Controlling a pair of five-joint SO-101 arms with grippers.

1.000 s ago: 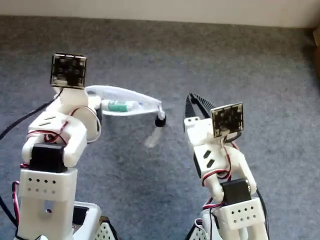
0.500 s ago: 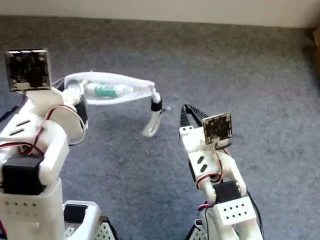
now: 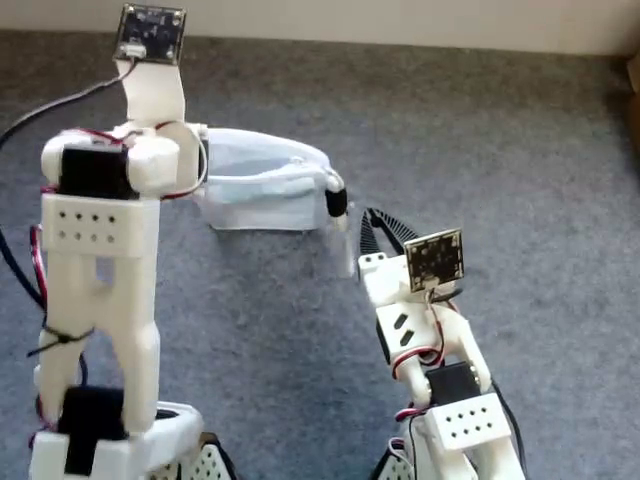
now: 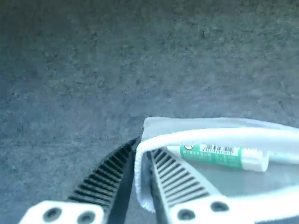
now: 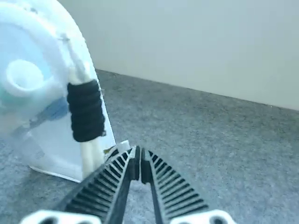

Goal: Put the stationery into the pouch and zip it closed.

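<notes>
A clear pouch (image 3: 265, 185) hangs above the grey carpet, and my left gripper (image 4: 142, 144) is shut on the rim at one end. Inside it lies a green-and-white tube (image 4: 215, 154). The tube's round white end (image 5: 21, 74) shows through the pouch wall (image 5: 42, 140), with something blue beside it. A white strap with a black wrap (image 3: 336, 203) dangles from the pouch's other end. My right gripper (image 3: 372, 222) is above the carpet, just right of that strap (image 5: 85, 111). It (image 5: 139, 156) is shut, with a small pale tab (image 5: 121, 146) beside its tips.
Grey carpet (image 3: 500, 150) covers the whole work area. A pale wall (image 3: 400, 20) runs along the back. A brown furniture edge (image 3: 634, 100) shows at the far right. The raised left arm (image 3: 100, 250) stands tall at the left.
The left arm rose and swung the pouch to the right, so its strap now hangs beside the right gripper. The right arm moved down slightly, then stayed still.
</notes>
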